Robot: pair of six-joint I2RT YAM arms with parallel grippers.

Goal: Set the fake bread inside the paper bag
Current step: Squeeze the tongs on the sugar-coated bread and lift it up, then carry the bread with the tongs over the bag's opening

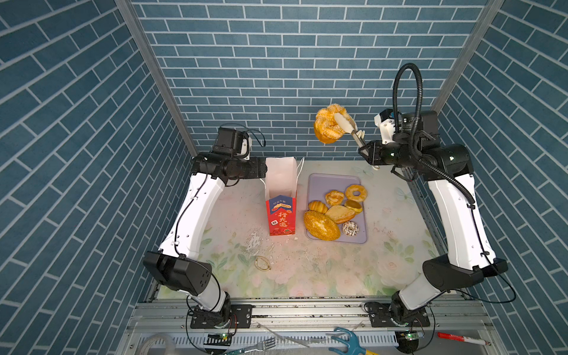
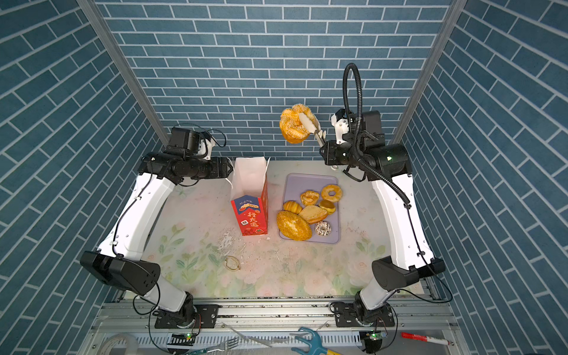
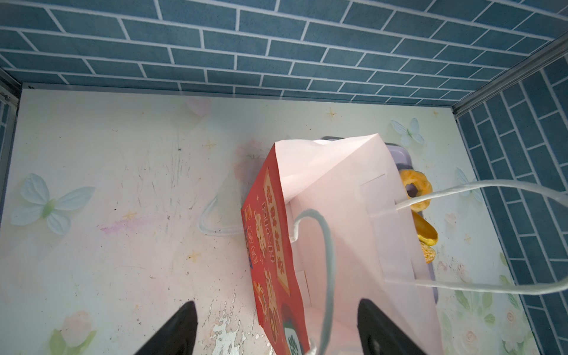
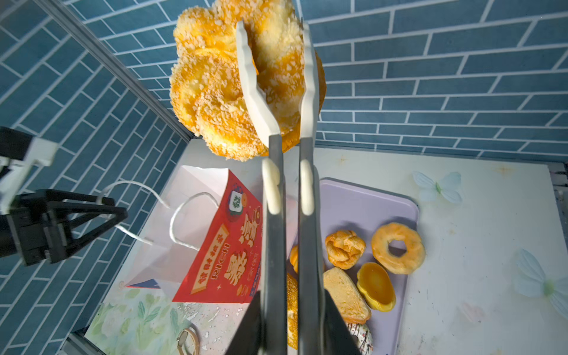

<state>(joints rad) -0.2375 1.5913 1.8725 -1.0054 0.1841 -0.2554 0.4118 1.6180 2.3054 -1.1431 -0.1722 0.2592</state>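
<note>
**Desk:** What is in the shot?

**Photographer:** A golden-brown, sugar-crusted twist bun [image 1: 327,127] hangs high above the far end of the floral counter [image 1: 307,270]. It is pinched in the tips of grey, white-tipped tongs [image 4: 273,215]. The right gripper [image 4: 290,322] has its jaws clenched on the tong arms. The bun is off to the tray side of the tall red paper bag [image 1: 281,215], not yet over its mouth.

**Desk:** And the other arm?

**Photographer:** The left gripper [image 3: 276,307] sits at the bag's rim. Its jaws are spread wide, one on each side of the red wall and a white cord handle [image 3: 325,246], gripping nothing I can see. The bag stands upright, mouth open. A large oval seeded loaf [image 1: 321,226] and smaller pastries lie on the flat lilac tray [image 1: 325,184] just beside it.

**Desk:** How will the bun handle?

**Photographer:** Probably light and slightly spongy. The rough sugared crust should resist slipping. But the tongs bite off-centre, with most of the bun hanging to one side, so it may pivot. A hold across the thick middle looks steadier. The bag is thin paper and likely to tip if knocked, so the rim is the place to steady it.
</note>
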